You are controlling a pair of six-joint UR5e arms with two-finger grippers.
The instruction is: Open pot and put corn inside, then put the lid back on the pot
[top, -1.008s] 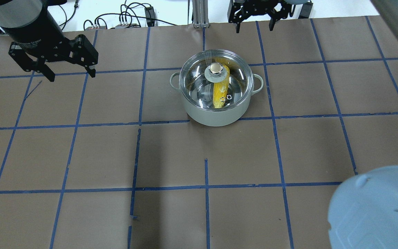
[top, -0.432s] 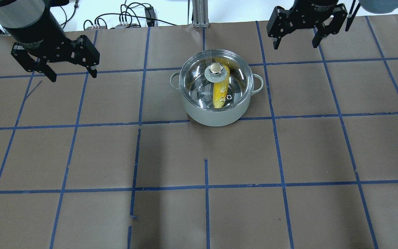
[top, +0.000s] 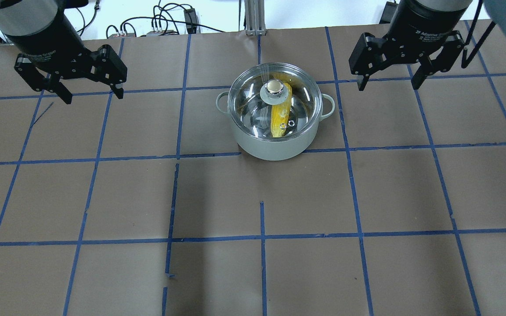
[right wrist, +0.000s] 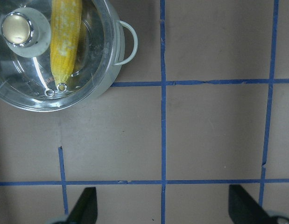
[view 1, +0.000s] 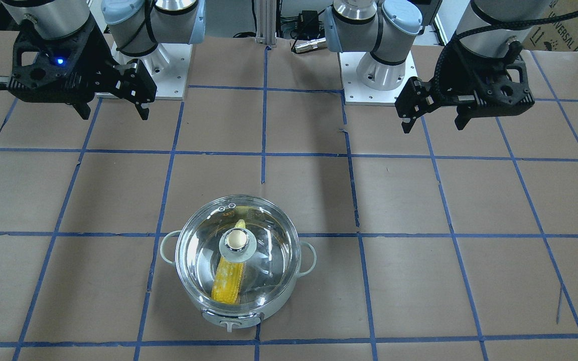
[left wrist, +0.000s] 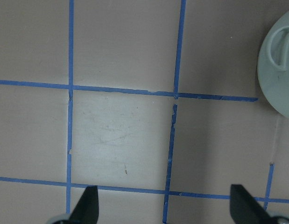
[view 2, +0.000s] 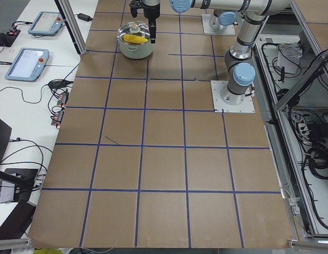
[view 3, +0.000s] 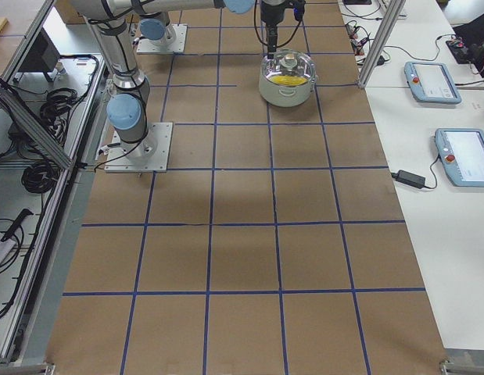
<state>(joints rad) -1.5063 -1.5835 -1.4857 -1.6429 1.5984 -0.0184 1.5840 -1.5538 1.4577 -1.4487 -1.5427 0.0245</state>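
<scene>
The pot [top: 275, 147] stands on the table at centre back, with the glass lid [top: 253, 101] sitting closed on it. The yellow corn [top: 280, 117] lies inside and shows through the glass under the beige knob [top: 273, 86]. My left gripper [top: 93, 96] hangs open and empty, well to the left of the pot. My right gripper [top: 388, 86] hangs open and empty to the pot's right. The front view shows the same: pot [view 1: 234, 316], lid [view 1: 269, 250], corn [view 1: 229, 283]. The right wrist view shows the lid [right wrist: 88, 60] and corn [right wrist: 65, 42]; the left wrist view shows only the pot's edge [left wrist: 275, 70].
Brown paper with a blue tape grid [top: 262, 239] covers the table. Cables and a metal post [top: 253, 17] lie beyond the far edge. The two arm bases [view 1: 379, 75] stand at the robot's side. Pendants [view 3: 433, 78] lie on the side bench.
My right gripper has swung from behind the pot out to its right and higher, still open. The right arm's blue elbow has left the lower right corner. The left gripper has barely moved.
</scene>
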